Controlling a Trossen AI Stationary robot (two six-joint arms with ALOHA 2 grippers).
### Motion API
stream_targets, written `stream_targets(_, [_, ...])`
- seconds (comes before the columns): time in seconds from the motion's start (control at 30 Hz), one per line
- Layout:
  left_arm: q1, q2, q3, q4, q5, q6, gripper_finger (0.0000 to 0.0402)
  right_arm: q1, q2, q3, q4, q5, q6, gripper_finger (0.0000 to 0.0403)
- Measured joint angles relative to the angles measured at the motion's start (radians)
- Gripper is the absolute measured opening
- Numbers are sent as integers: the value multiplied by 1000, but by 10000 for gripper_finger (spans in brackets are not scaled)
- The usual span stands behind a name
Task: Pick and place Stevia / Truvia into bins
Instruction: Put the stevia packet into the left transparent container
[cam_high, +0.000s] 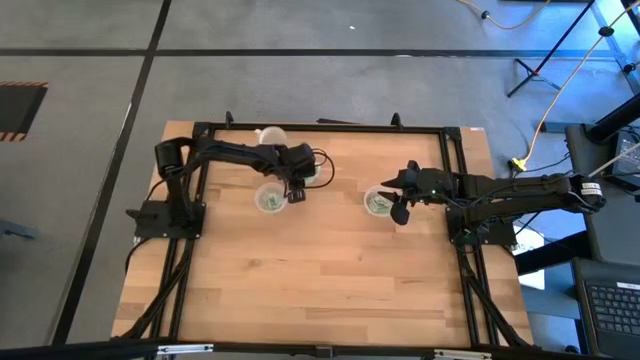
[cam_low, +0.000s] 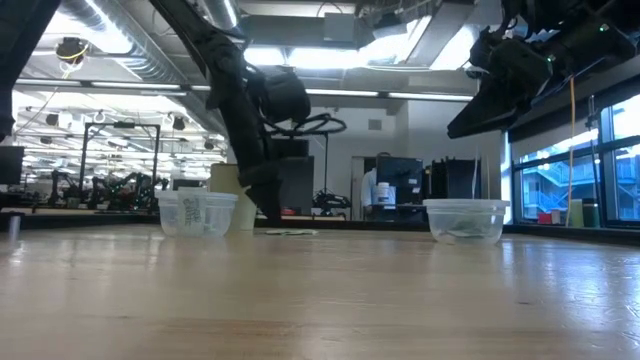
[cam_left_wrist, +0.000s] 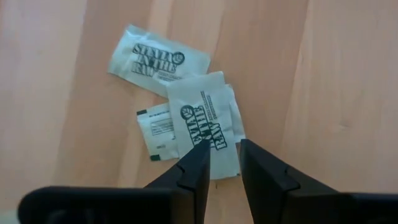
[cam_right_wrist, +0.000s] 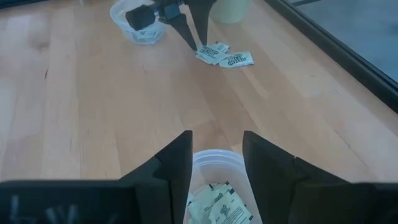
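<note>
Three pale green-and-white Stevia packets lie overlapping on the wood between the cups: the top one (cam_left_wrist: 205, 115), one beyond it (cam_left_wrist: 158, 59) and one partly under it (cam_left_wrist: 157, 129). My left gripper (cam_left_wrist: 222, 149) points steeply down on the top packet, fingers a little apart, beside the left clear bin (cam_high: 268, 199). My right gripper (cam_right_wrist: 216, 149) hangs open above the right clear bin (cam_right_wrist: 214, 186), which holds several packets. My left gripper comes from above, slanting, with its two fingertips (cam_left_wrist: 199, 152) on either side of the top packet's near edge (cam_left_wrist: 224, 155). The packet lies flat on the others and on the table. I cannot tell whether the tips touch it.
An opaque cream cup (cam_high: 272, 137) stands at the far edge behind the left bin. The left bin (cam_low: 197, 213) also holds packets. A black frame (cam_high: 320, 127) runs round the table. Bare wood spreads toward the near edge.
</note>
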Motion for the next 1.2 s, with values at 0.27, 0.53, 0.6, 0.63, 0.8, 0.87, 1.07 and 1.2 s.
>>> stream_targets(0.27, [-1, 35, 2, 1, 2, -1, 64, 0, 0, 0, -3, 0, 0, 145])
stream_targets(0.53, [-2, 32, 2, -2, 2, 0, 27, 0, 0, 0, -5, 0, -1, 145])
stream_targets(0.6, [-2, 32, 2, -2, 2, 0, 17, 0, 0, 0, -6, 0, -1, 145])
stream_targets(0.63, [-2, 32, 2, -2, 2, 0, 12, 0, 0, 0, -6, 0, -1, 145])
stream_targets(0.8, [-3, 32, 1, -2, -4, 7, 4, 0, 0, 0, -11, 0, -1, 145])
stream_targets(0.87, [-7, 25, -1, -7, -5, 9, 3, 0, 0, 0, -11, 0, -1, 145])
stream_targets(1.07, [-37, -64, -2, -17, -1, 9, 3, 0, 0, 0, -13, 0, -1, 145])
stream_targets(1.2, [-63, -155, -3, -30, -1, 9, 3, 0, 0, 1, -18, 0, -1, 145])
